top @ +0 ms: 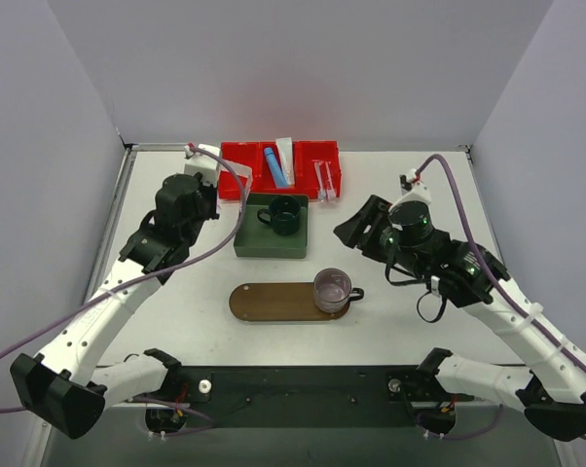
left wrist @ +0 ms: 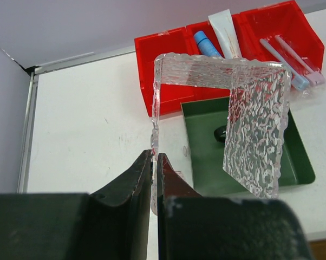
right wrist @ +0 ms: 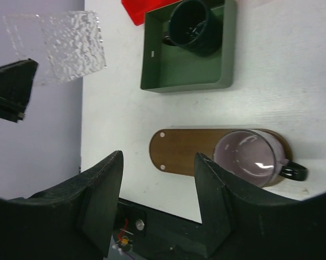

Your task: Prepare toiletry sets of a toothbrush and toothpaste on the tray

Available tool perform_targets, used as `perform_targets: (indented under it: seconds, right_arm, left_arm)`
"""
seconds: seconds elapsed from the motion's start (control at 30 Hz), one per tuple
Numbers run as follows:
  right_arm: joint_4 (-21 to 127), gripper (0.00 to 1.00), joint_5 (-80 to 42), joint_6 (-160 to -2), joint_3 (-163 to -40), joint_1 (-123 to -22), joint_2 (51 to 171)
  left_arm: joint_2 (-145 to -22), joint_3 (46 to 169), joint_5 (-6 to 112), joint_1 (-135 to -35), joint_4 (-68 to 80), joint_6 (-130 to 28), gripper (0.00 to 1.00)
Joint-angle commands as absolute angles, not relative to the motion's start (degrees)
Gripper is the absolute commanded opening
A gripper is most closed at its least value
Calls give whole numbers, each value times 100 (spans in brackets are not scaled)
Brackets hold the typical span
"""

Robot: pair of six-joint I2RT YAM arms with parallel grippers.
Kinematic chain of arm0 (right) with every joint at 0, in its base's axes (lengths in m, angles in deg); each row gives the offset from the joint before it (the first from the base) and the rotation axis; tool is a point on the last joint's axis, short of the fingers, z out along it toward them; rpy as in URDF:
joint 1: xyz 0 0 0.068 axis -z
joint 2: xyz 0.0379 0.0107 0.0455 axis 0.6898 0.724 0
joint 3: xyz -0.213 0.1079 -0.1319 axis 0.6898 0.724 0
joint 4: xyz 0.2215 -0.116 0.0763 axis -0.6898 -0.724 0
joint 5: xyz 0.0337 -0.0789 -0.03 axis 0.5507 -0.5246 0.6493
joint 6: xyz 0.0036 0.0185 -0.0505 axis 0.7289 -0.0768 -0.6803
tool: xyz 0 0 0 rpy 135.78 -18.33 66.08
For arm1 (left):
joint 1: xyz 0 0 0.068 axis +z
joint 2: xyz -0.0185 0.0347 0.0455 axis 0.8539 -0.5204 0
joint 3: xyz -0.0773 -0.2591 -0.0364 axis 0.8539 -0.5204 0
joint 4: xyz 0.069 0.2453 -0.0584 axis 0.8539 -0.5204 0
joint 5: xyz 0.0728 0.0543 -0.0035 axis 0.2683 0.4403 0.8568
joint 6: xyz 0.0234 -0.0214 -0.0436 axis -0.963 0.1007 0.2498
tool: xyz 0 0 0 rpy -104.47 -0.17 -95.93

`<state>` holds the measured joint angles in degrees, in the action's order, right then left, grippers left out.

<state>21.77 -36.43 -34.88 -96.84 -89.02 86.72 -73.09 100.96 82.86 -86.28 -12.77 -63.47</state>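
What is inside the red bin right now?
In the red bin, middle compartment: blue tube and white tube. Right compartment: two toothbrushes. The left compartment looks bare where visible, but the clear sheet in the left end effector covers part of it.

Nothing legible shows anywhere in these views: no brand, number, label or sign on the bench [left wrist: 87, 119] or on what stands on it. The white tube [left wrist: 227, 33] in the red bin [left wrist: 168, 43] at the far side carries a faint reddish print along its length — too blurred to read as letters — and the blue tube [left wrist: 206, 43] beside it looks plain.
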Motion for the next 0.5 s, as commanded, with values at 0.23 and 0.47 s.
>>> perform_targets:
  seconds: [0.23,0.47]
  right_arm:
    - [3736,48,-3211,-2933,-10996,-9555,10563]
    - [4123,45,-3052,-2589,-11646,-9591,11538]
  left_arm:
    - [-6400,9089,8966,-9879,-147,-6619,0]
    - [-6330,9018,9125,-10205,-59,-6716,0]
